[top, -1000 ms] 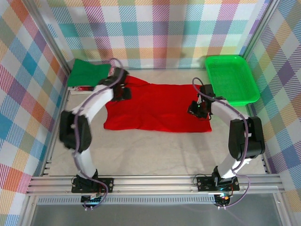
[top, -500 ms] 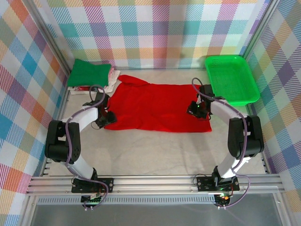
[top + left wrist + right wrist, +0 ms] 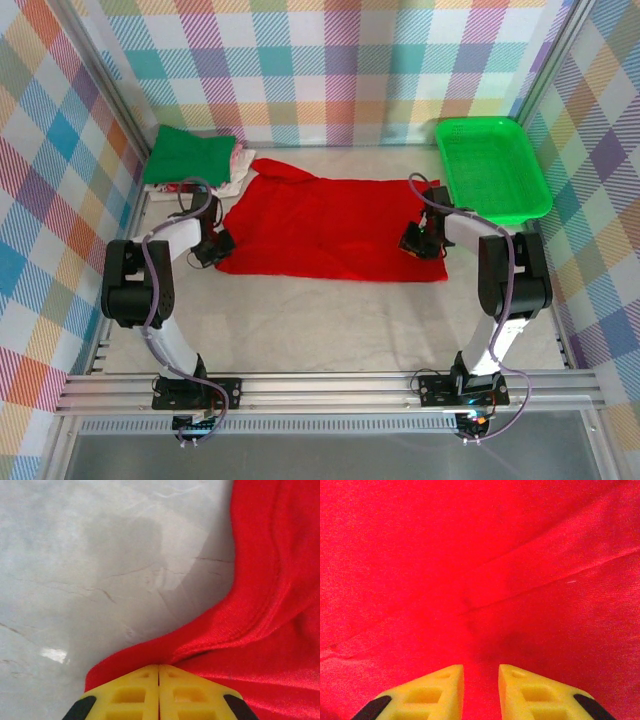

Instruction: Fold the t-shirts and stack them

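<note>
Roughly flat, red t-shirt [image 3: 335, 235], long axis 9–3 o'clock; left gripper [image 3: 159, 669] clamped on its edge, right gripper [image 3: 481, 677] slightly parted.

The left gripper [image 3: 215, 246], a second ago over the far-left shoulder of the red t-shirt [image 3: 330, 225], now sits at the shirt's near-left corner, closer to the left edge of the table [image 3: 330, 320], with its arm folded back toward that edge. The hem there is drawn slightly leftward. With the arm gone from the table's far-left corner, the whitish t-shirt [image 3: 240, 165] lies uncovered. The right gripper [image 3: 420, 243] slips a little toward the near edge over the shirt's right side, its elbow pulled in.
</note>
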`<state>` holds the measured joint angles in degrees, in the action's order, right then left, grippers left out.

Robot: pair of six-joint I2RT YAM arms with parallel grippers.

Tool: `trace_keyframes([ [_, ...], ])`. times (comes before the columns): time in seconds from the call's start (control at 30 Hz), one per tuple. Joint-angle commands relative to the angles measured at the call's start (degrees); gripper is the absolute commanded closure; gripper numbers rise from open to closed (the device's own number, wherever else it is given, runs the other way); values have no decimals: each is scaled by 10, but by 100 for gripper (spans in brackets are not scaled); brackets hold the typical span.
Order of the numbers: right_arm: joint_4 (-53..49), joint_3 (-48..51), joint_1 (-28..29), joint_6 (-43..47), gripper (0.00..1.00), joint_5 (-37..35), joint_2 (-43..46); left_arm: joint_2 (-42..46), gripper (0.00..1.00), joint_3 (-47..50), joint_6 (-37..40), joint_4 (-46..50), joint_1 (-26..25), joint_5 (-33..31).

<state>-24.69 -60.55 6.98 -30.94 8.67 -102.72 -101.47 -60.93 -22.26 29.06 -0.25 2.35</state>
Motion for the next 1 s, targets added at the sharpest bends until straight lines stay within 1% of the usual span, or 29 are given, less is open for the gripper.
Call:
trace_keyframes([
  [0.0, 0, 14, -16, -23, 75, -3, -7, -7, 91, -2, 14, 66, 20, -23],
  [0.13, -6, 22, -22, -24, 75, 1, -6, 8, 90, 13, 8, 83, 20, -9],
  [0.27, -13, 44, -22, -24, 76, 7, 9, 28, 89, 50, -6, 89, 20, 35],
  [0.4, -26, 78, -22, -22, 76, 3, 42, 88, 89, 104, -23, 99, 20, 44],
  [0.47, -31, 90, -22, -18, 76, 3, 52, 117, 88, 130, -31, 101, 20, 55],
  [0.5, -33, 94, -22, -17, 76, 3, 56, 129, 86, 139, -33, 105, 20, 54],
  [0.53, -35, 96, -23, -17, 76, 5, 60, 137, 81, 143, -33, 107, 20, 49],
  [0.6, -33, 96, -23, -21, 76, 13, 69, 149, 58, 142, -33, 111, 20, 14],
  [0.63, -34, 92, -22, -22, 76, 14, 73, 153, 53, 135, -33, 112, 20, 8],
  [0.67, -41, 80, -21, -21, 75, 14, 76, 157, 50, 124, -34, 113, 20, 6],
  [0.73, -56, 54, -21, -18, 75, 13, 86, 169, 46, 93, -36, 114, 17, 4],
  [0.8, -62, 27, -18, -15, 74, 5, 101, 173, 43, 35, -30, 114, 8, -16],
  [0.87, -63, -2, -11, -7, 72, -7, 107, 152, 43, -35, -16, 119, -6, -35],
  [0.97, -61, -53, 14, 8, 72, -23, 99, 77, 45, -164, 9, 133, -44, -58],
])
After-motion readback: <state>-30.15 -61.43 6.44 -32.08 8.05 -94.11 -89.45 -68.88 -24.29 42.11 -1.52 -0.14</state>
